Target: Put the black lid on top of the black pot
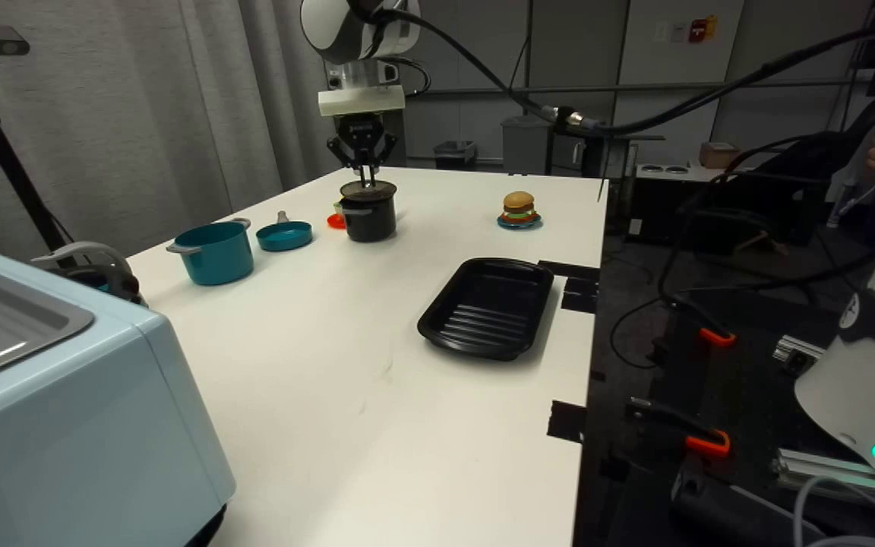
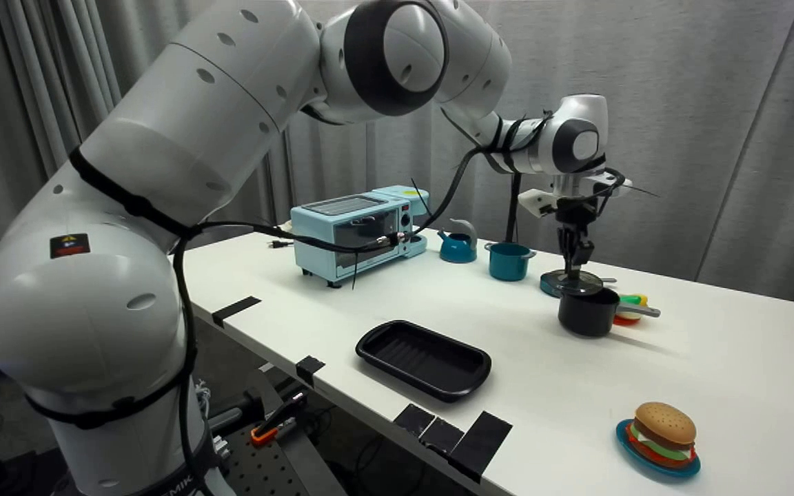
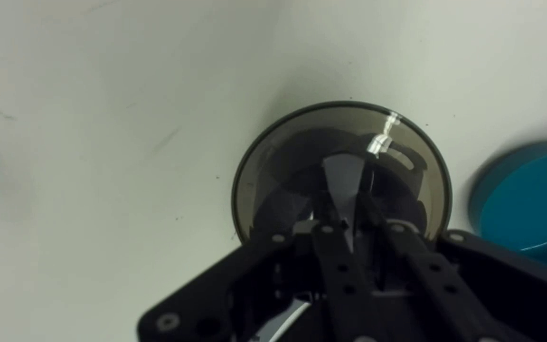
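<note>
Left to right, in an exterior view: black two-finger gripper, narrow, pinching flat round smoky-black translucent lid; lid hangs above and left of the mouth of short black cylindrical pot. Offset hides in an exterior view: lid looks centred over pot. Judged: close offset, then lower.

A grey curtain hangs in folds beside the white table, whose edge carries patches of black tape. Across the room I see a grey wall with a rail along it and a small red fitting higher up. Two bins stand near that wall, and a brown box sits on a white-topped counter. The floor beyond the table is dark; light lies pale on the tabletop.
</note>
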`<state>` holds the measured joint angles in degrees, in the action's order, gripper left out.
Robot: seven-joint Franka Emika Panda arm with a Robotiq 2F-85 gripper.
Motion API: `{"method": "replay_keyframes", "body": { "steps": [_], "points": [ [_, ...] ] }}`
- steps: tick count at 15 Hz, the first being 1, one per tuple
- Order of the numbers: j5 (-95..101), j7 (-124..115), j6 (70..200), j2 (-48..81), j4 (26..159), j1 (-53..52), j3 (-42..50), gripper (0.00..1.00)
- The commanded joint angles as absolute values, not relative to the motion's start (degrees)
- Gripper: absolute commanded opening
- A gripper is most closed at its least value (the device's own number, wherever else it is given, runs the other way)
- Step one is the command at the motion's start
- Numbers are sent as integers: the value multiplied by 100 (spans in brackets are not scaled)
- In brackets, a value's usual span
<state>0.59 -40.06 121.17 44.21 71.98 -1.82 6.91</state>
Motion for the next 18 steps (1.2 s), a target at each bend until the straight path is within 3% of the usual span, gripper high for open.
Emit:
{"method": "replay_keyframes", "body": {
  "steps": [1, 18],
  "points": [
    [6, -4237, 11997, 4932, 6421, -159, 805, 4],
    [16, -4438, 11849, 5735, 5195, -21, 886, 4]
  ]
}}
